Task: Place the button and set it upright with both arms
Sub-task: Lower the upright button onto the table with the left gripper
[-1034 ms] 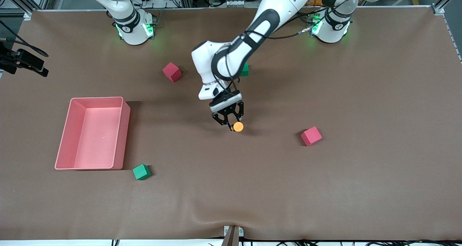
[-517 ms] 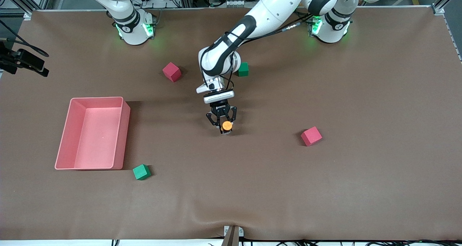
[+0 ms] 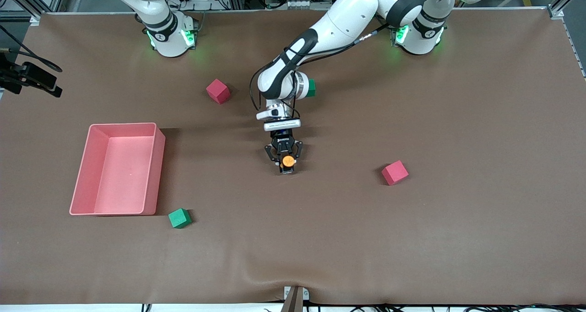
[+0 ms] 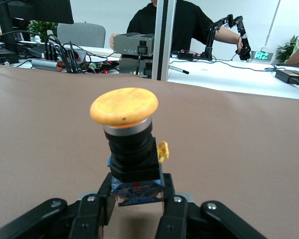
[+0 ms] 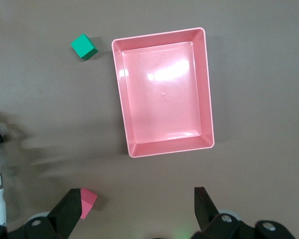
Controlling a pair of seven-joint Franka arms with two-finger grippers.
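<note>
One button [image 3: 288, 160] is the centre of things: its round orange cap faces up and it stands upright in the left hand [image 3: 284, 162], whose fingers [image 4: 173, 213] are clamped on the blue-and-black base of its blocky body, low over the middle of the brown tabletop [image 3: 458, 120]. In the left wrist view the button [image 4: 129, 144] shows a silver ring under the cap, a black barrel, a small yellow tab at its side and a blue label with red print too small to read. The left arm [image 3: 329, 33] reaches in from its base to that spot. A green cube [image 3: 311, 88] lies partly hidden by the arm's wrist, and a red cube [image 3: 217, 91] sits beside it toward the right arm's end. Another red cube [image 3: 394, 172] lies toward the left arm's end of the tabletop, slightly nearer the front camera than the button. A pink tray [image 3: 158, 165] sits toward the right arm's end, with a second green cube [image 3: 179, 218] just beside its nearer corner. The right hand [image 5: 139, 211] waits high above the tray [image 5: 204, 89], its fingers spread wide and holding nothing. No brand writing is legible.
</note>
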